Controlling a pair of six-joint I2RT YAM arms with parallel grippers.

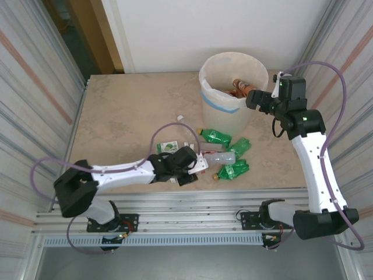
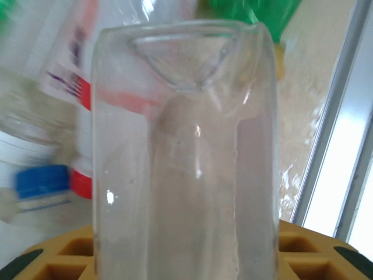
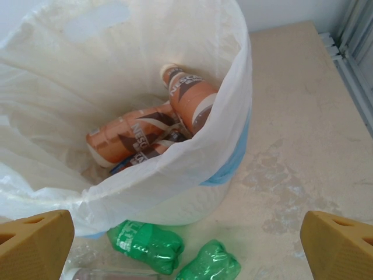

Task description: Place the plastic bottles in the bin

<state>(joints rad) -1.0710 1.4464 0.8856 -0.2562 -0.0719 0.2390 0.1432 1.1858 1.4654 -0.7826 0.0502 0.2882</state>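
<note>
Quick rundown of where things sit. The left gripper (image 1: pixel 201 161) is clamped onto a clear bottle (image 1: pixel 220 157) low over the table (image 1: pixel 128 99), near the front edge. I can't tell whether the bottle is lifted or resting on the surface. On the left wrist camera the clear bottle sits right between the yellow pads (image 2: pixel 64 259), and its see-through wall takes up the middle of the picture. Behind it, all blurry, there's a blue-capped bottle (image 2: pixel 41 182) with a red-and-white label.

Three crushed green bottles (image 1: pixel 216 137) lie close around the clear one's far end. Two are on the bin side and one is nearer the front edge.

The bin (image 1: pixel 207 73) stands upright at the far right of the table, well apart from the left gripper. Its liner bag (image 3: pixel 87 87) is folded over the rim, and the blue tape band (image 1: pixel 218 106) runs just below that. Inside are some brown bottles (image 3: pixel 189 99) with white lettering — one leans neck-up against the wall and the others lie lower down.

The right gripper (image 1: pixel 256 98) hangs just beside the bin's right rim with its jaws spread wide and nothing between them. On its wrist camera the yellow fingertips (image 3: pixel 35 245) sit in the two bottom corners, and the bin's mouth is straight ahead — two of the green bottles lie at the foot of the bin.
</note>
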